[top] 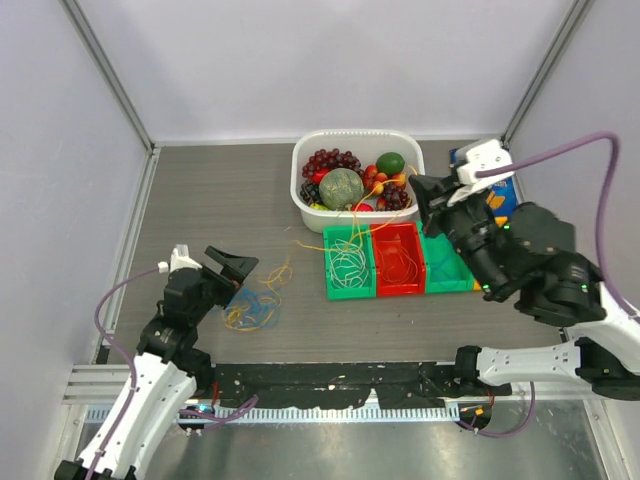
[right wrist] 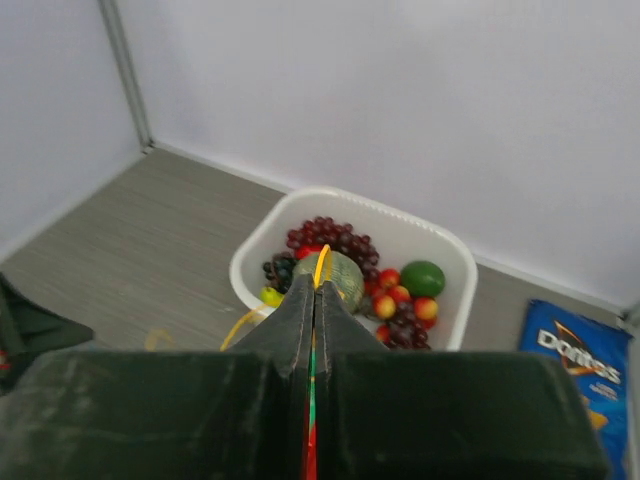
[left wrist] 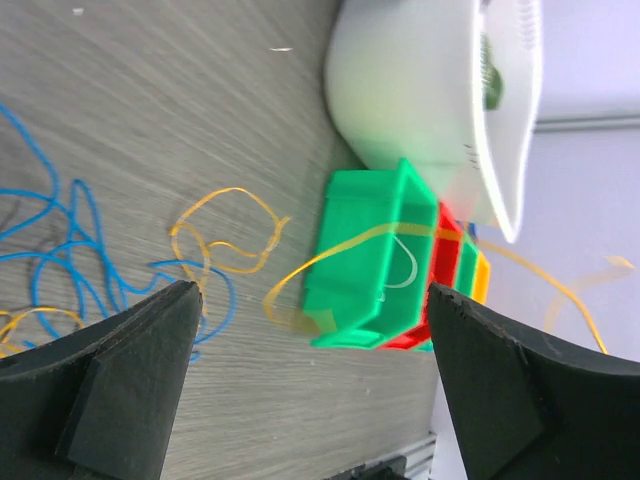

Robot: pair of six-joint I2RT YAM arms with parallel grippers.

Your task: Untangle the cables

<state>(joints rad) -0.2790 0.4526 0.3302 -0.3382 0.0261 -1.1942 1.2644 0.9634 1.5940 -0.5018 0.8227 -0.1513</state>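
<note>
Now: R pincer [right wrist: 315, 286] pinches 1 yellow cable [right wrist: 321, 258] — L pincer [left wrist: 312, 296] agape; 4 bins [top: 399, 291].

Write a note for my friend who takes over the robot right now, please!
Left gripper: open, holding nothing, hovering by the blue and yellow tangle on the table.
Right gripper: shut on a yellow cable, raised beside the white fruit tub.
Done: white cables lie in the green bin, orange cables in the red bin.
Left: probably free that yellow cable, then pull the tangle apart.
</note>
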